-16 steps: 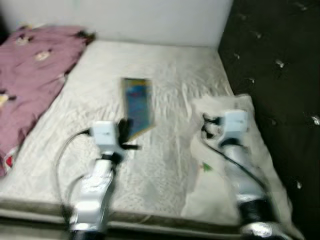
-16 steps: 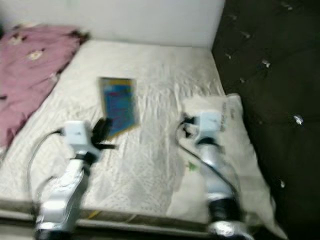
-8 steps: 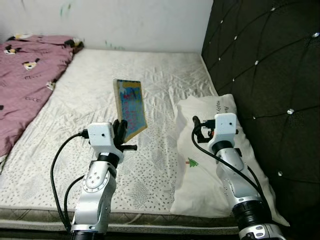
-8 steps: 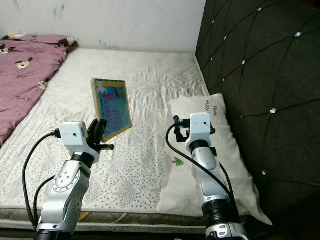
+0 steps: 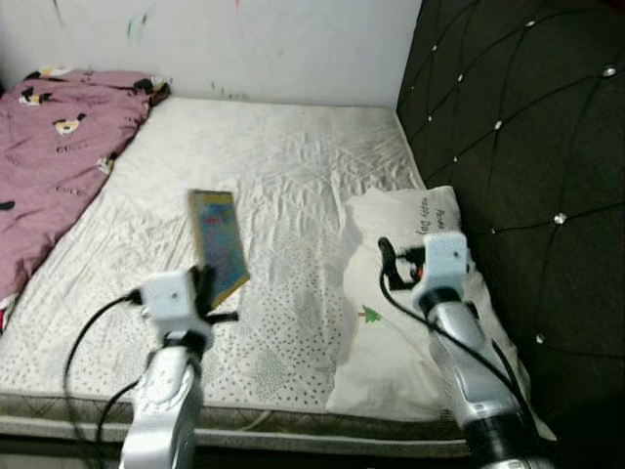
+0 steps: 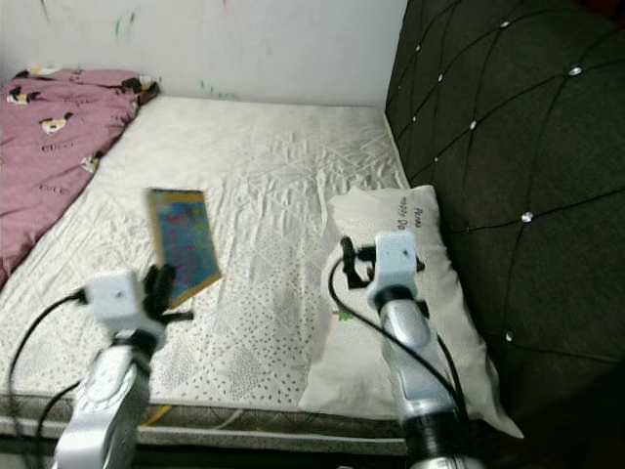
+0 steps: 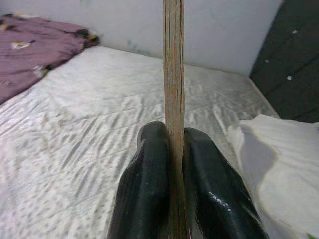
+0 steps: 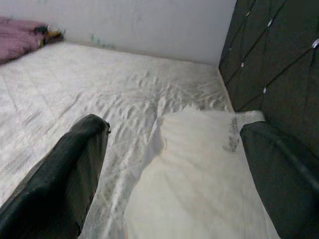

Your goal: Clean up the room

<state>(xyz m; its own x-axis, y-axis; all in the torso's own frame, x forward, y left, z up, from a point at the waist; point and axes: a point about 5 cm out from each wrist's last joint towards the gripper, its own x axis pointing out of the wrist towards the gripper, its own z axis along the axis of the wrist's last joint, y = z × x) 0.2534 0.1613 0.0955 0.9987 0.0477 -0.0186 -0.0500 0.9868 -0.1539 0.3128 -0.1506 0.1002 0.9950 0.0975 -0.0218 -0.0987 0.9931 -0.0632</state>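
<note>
A thin book [image 5: 217, 244] with a colourful blue cover stands on edge above the white mattress [image 5: 283, 166]. My left gripper [image 5: 206, 286] is shut on its lower end. In the left wrist view the book's edge [image 7: 173, 74] runs straight up between the two black fingers [image 7: 149, 169]. My right gripper [image 5: 389, 260] is open over a white pillow [image 5: 410, 332] that lies by the headboard. In the right wrist view its fingers [image 8: 70, 174] stand wide apart, with the pillow [image 8: 199, 169] between and below them.
A pink blanket [image 5: 59, 147] with small animal prints is bunched at the far left of the mattress. A black tufted headboard [image 5: 527, 147] runs along the right side. A white wall [image 5: 244, 39] stands behind the bed. The mattress front edge [image 5: 293, 425] is close to me.
The blur of a second ago has cleared. My left arm has moved left and lower, still holding the book. The right arm has stayed over the pillow.
</note>
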